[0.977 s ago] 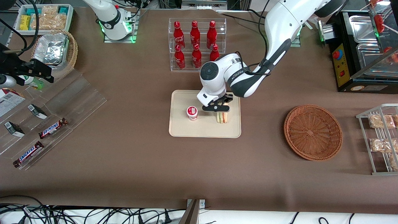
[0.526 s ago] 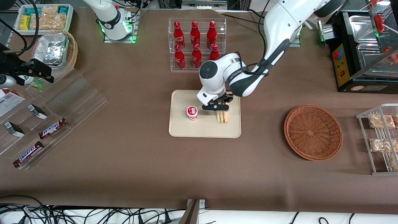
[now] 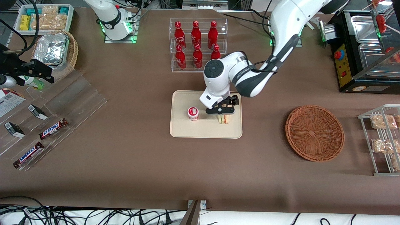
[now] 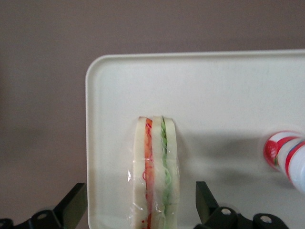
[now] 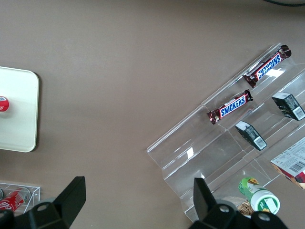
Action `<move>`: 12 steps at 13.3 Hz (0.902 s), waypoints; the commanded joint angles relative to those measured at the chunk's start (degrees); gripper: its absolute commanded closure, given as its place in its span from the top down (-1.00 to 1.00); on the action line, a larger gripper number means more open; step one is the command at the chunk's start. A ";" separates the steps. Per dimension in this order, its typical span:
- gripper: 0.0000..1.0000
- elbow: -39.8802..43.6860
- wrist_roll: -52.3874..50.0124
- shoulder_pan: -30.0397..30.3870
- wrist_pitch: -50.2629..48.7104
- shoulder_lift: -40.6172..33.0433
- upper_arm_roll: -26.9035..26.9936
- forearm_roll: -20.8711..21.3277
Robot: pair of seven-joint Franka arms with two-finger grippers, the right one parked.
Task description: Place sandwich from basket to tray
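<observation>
The sandwich (image 3: 223, 119) stands on edge on the cream tray (image 3: 187, 129), wrapped in clear film, with red and green filling showing between the white bread (image 4: 156, 176). My left gripper (image 3: 223, 114) hangs just above it, open. Its two black fingers (image 4: 71, 207) stand apart on either side of the sandwich with a gap at each side, so nothing is gripped. The tray's rim (image 4: 228, 53) shows in the wrist view. The round brown wicker basket (image 3: 314, 132) lies empty on the table toward the working arm's end.
A red-and-white cup (image 3: 193, 113) stands on the tray beside the sandwich. A clear rack of red bottles (image 3: 196, 43) is farther from the camera than the tray. A wire rack with snack packets (image 3: 382, 137) stands past the basket. An acrylic display with chocolate bars (image 3: 47, 131) lies toward the parked arm's end.
The wrist and gripper have shifted a little toward the working arm's end, and the gripper has opened and lifted off the sandwich. The sandwich and cup have stayed where they were on the tray.
</observation>
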 commanded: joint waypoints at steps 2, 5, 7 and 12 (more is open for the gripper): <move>1.00 6.66 0.06 3.47 -6.67 -2.27 -0.23 -4.47; 1.00 10.28 0.24 7.51 -12.39 -4.63 -0.50 -5.62; 1.00 10.29 2.07 11.11 -13.28 -7.35 -0.41 -7.46; 1.00 10.38 14.54 19.37 -17.85 -12.28 -0.32 -14.48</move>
